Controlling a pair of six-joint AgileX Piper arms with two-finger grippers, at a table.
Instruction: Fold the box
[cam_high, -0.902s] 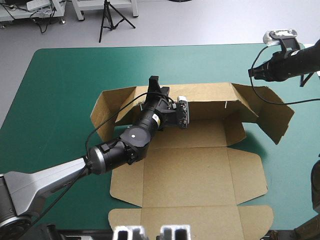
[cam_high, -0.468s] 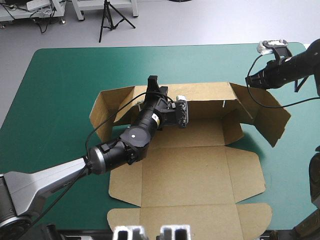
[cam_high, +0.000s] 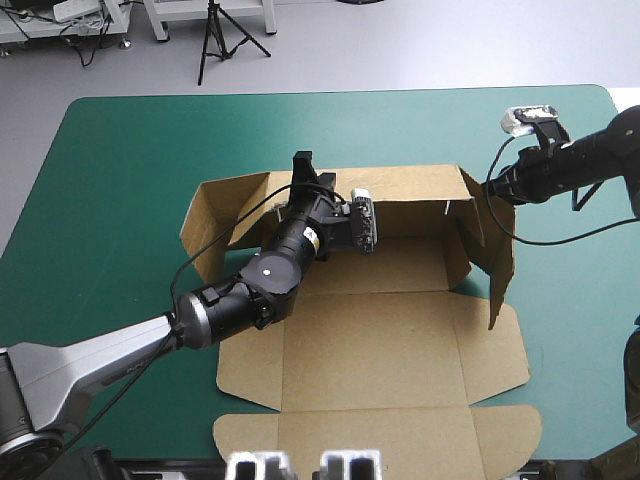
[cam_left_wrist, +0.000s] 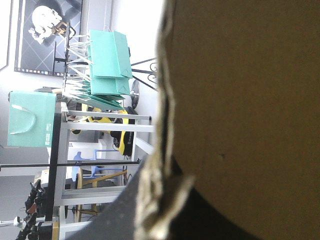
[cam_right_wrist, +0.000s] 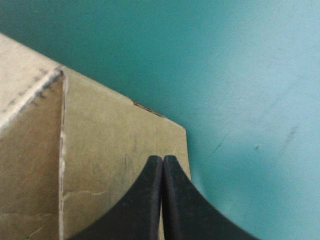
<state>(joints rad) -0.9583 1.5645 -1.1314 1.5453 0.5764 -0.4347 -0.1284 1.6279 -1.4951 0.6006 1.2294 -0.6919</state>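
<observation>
No readable text, labels or numbers

left hand (cam_high: 304, 166) at box's (cam_high: 380, 330) far wall (cam_high: 410, 186); right hand (cam_high: 492, 186) at its right flap (cam_high: 500, 250) (raised)

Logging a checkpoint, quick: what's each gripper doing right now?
Left gripper: shut on the box, at its back wall.
Right gripper: shut, holding nothing, tips at the box's side flap.

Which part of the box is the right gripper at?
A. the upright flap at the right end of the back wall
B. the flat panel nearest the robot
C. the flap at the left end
A: the right gripper, its fingers shut, meets the upright right end flap of the box, well away from the flat near panel.
</observation>
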